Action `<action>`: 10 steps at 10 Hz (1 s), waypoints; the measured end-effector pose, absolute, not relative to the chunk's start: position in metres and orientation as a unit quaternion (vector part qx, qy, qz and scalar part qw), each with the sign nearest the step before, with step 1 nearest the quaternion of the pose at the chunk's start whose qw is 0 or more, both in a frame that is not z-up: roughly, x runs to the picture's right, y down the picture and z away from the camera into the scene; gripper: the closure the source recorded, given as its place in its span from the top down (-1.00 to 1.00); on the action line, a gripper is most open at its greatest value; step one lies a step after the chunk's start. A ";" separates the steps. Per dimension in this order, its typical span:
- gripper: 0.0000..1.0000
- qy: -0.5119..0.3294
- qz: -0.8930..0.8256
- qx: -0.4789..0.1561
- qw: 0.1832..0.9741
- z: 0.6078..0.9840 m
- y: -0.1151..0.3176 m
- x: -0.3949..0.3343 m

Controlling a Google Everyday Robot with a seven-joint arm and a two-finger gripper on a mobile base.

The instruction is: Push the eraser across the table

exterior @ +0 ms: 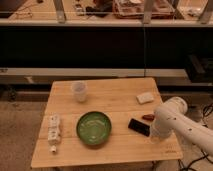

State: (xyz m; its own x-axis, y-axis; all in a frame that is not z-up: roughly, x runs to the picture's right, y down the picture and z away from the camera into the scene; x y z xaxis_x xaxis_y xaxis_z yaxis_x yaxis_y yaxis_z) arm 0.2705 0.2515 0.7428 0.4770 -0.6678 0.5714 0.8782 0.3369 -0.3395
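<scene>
The eraser [138, 126], a flat black block, lies on the light wooden table [115, 102] to the right of the green bowl [93, 128]. My white arm [172, 119] reaches in over the table's front right corner. The gripper [153, 133] is at the arm's lower end, right beside the eraser's right end. The arm covers most of the gripper, and I cannot tell whether it touches the eraser.
A small red oblong object [148, 118] lies just behind the eraser, by the arm. A small white block [145, 97] lies at the back right. A translucent cup [79, 91] stands at the back left. A white bottle-like object [53, 131] lies at the front left.
</scene>
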 end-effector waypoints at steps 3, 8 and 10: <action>-1.00 -0.163 -0.469 -0.319 0.808 0.745 0.246 0.276; -1.00 -0.200 -0.443 -0.304 0.819 0.753 0.241 0.276; -1.00 -0.224 -0.434 -0.288 0.823 0.759 0.242 0.276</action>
